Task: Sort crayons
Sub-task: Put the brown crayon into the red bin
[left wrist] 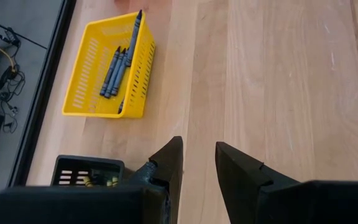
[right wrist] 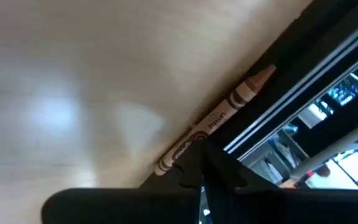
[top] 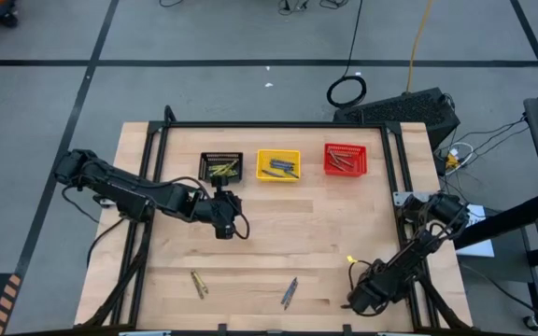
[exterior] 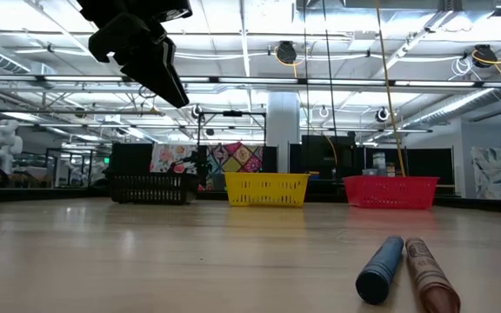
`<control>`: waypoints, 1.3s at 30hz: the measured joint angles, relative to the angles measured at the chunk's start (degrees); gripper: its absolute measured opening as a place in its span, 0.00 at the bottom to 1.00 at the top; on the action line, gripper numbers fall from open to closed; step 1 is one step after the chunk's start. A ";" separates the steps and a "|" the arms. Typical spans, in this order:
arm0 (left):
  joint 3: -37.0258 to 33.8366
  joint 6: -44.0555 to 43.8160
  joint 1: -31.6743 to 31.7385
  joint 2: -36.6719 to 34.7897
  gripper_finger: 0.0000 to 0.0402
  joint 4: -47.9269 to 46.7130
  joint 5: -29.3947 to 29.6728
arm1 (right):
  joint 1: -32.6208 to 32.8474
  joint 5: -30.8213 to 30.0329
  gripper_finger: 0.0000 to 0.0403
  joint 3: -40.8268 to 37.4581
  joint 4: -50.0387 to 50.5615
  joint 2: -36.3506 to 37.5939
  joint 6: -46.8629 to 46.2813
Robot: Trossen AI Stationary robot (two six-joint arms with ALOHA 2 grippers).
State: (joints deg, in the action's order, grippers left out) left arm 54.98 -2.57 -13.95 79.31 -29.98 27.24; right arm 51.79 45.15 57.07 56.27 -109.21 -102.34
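Left end effector point(top: 224, 231) hangs released and holds nothing, left of middle in the high view, just below the black basket point(top: 220, 166). Right end effector point(top: 361, 302) is clenched at the lower right edge of the worktop point(top: 325, 243), and its wrist view shows a crayon point(right wrist: 216, 118) right beside it. That one could roll off the edge if bumped. Loose crayons point(top: 198, 284) lie along the bottom of the high view, a blue and brownish pair point(top: 290, 292) touching, so a grab may take both. Farther up, the yellow basket point(top: 277, 165) and red basket point(top: 345, 159) hold sorted ones.
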 joint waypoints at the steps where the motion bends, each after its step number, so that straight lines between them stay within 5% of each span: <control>1: 0.00 0.00 -0.01 0.00 0.26 0.01 -0.02 | -0.04 0.63 0.00 -0.64 -0.29 0.02 0.31; 16: 0.00 0.00 0.00 0.02 0.26 0.00 0.04 | -0.65 -2.54 0.00 -2.44 -12.06 0.19 -0.38; 24: 0.00 0.15 0.21 0.02 0.26 1.91 -0.08 | -2.72 -15.24 0.00 8.23 1.29 -0.24 3.74; 39: 0.02 0.33 0.32 0.02 0.26 2.06 -0.24 | -1.37 -9.41 0.04 5.35 3.21 -0.24 -1.97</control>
State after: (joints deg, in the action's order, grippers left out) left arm 55.00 -2.24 -13.63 79.33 -27.92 27.00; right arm 50.42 35.75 62.43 59.48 -109.45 -104.31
